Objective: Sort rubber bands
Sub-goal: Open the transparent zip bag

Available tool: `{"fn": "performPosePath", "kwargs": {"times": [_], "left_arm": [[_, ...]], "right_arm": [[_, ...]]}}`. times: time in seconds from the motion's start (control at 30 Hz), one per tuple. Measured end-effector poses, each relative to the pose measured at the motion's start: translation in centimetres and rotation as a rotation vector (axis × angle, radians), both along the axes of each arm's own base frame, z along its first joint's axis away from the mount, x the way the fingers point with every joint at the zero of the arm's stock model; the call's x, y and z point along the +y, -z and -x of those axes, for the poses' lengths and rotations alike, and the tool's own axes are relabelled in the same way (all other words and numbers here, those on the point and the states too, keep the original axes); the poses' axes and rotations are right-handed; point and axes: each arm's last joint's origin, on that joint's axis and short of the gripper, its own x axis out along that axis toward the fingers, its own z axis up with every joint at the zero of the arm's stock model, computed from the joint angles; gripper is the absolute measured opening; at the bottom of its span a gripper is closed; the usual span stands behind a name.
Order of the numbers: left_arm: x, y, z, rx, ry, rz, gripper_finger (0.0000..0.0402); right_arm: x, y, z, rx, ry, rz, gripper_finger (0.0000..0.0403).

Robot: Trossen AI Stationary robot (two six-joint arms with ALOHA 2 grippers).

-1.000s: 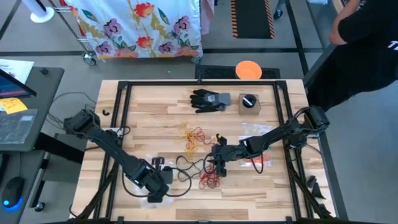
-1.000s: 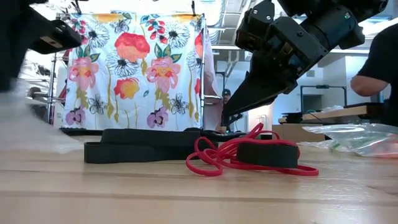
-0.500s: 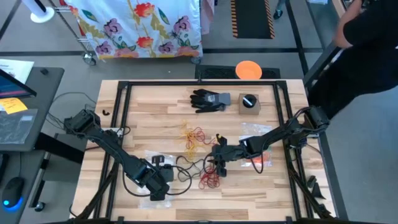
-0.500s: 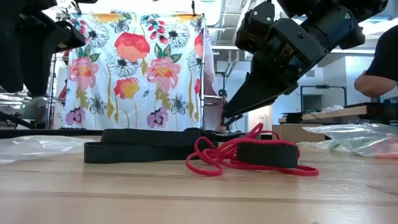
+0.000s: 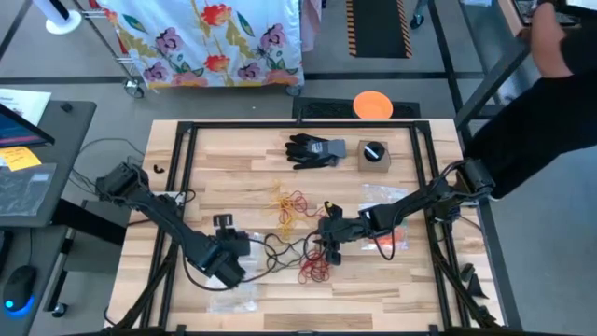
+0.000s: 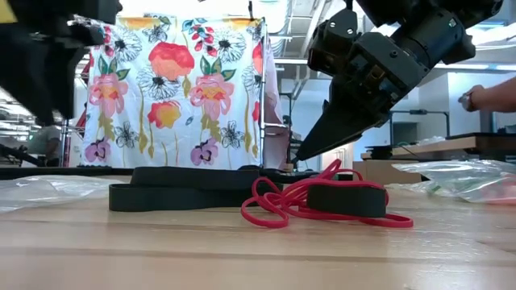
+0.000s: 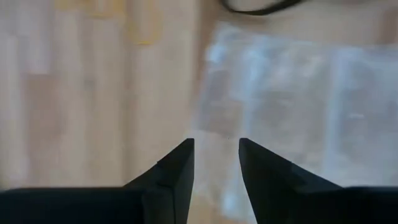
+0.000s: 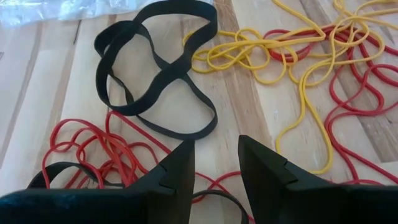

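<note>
Rubber bands, thin elastic loops in yellow, red and black, tangled in overlapping clusters at the middle of the pale wooden slatted counter. Yellow-and-red cluster lying just beyond a doubled black loop; more red loops mixed with black ones nearer the front edge. Judged very light, soft and limp, grippy rather than slippery, not fragile; liable to stretch, snag on neighbours and drag a whole clump along when one strand is lifted.

Right tool low over the red and black loops, fingers parted by a narrow gap, nothing between them. Left tool above the clear plastic bag near the front left of the counter, fingers likewise slightly apart and empty.

Recommended hold: a single strand where it arches free of the pile, such as the outer bend of the black loop, pinched across the strand with fingertips pressed close to the wood. Best avoided: crossings where colours overlap. Slow lift advised to let entangled neighbours slide off
</note>
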Motion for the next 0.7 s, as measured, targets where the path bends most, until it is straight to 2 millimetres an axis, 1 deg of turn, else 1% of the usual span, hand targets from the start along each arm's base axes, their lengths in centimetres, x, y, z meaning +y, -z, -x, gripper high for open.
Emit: {"fn": "performPosePath", "kwargs": {"times": [0.1,0.17,0.3,0.37,0.43,0.53,0.7], "left_arm": [[1.2,-0.5,-0.3,-0.004,-0.021,-0.033,0.0114],[2.1,-0.2,-0.8,0.0,-0.02,-0.002,0.0107],[4.0,2.2,-1.2,0.043,0.034,0.151,0.0094],[5.2,3.5,-1.0,0.063,0.05,0.214,0.009],[6.3,4.6,-0.6,0.086,0.046,0.239,0.0087],[7.7,5.9,0.0,0.095,0.037,0.267,0.0086],[9.4,7.6,0.5,0.103,0.043,0.395,0.0086]], "right_arm": [[0.0,0.0,0.0,0.0,0.001,-0.001,0.0123],[-0.1,0.0,0.0,0.0,0.003,-0.001,0.0123],[-0.1,0.0,0.0,0.0,0.003,0.0,0.0123],[-0.1,0.0,0.0,0.001,0.003,0.0,0.0123],[-0.1,0.0,0.0,0.005,0.003,0.001,0.0123],[-0.1,0.1,0.1,0.011,0.002,0.003,0.0123],[-0.3,0.2,0.1,0.024,0.008,0.007,0.0123]]}}
